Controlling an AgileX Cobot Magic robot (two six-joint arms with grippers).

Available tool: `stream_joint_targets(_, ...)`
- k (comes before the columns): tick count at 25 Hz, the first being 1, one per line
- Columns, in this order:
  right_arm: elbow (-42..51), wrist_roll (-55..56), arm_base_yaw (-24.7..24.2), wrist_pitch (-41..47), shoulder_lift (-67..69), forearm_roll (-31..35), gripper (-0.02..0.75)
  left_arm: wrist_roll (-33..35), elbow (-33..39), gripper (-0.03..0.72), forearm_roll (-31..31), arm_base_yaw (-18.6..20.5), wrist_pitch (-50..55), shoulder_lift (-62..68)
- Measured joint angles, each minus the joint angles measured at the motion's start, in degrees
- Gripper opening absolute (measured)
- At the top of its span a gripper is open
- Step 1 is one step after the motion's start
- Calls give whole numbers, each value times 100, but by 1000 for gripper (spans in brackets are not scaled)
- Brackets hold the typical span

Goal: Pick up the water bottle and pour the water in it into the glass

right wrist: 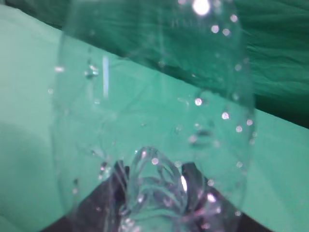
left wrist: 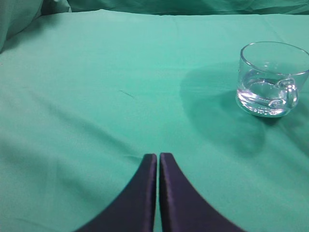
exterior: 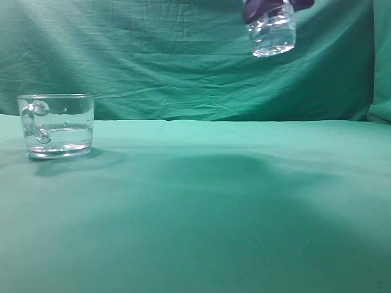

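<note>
The glass (exterior: 56, 125) is a clear mug with a curled handle; it stands on the green cloth at the far left and holds a shallow layer of water (exterior: 60, 135). It also shows in the left wrist view (left wrist: 268, 78) at the upper right. My right gripper (exterior: 276, 7) is shut on the water bottle (exterior: 274, 33), holding it high at the top of the exterior view, well right of the glass. In the right wrist view the clear bottle (right wrist: 154, 111) fills the frame, droplets inside, between the dark jaws (right wrist: 154, 181). My left gripper (left wrist: 158, 157) is shut and empty over the cloth.
A green cloth covers the table (exterior: 208, 207) and hangs as a backdrop (exterior: 153, 55) behind. A dark shadow lies on the cloth at the middle of the table.
</note>
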Motion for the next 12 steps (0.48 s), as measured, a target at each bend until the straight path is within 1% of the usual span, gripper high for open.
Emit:
stream_joint_targets(2,458,14,-421,-842,-14,-33,269,0,0,0,0,0,0,0)
stream_joint_targets(5,1035,-9,-918,-1788,-3,-109,269,0,0,0,0,0,0,0)
stream_joint_targets(8,1260,-218,-1201,-2288,209,-119,269,0,0,0,0,0,0,0)
stream_joint_targets(12,1387,-527,-1287,-2483,656,-215,269,0,0,0,0,0,0,0)
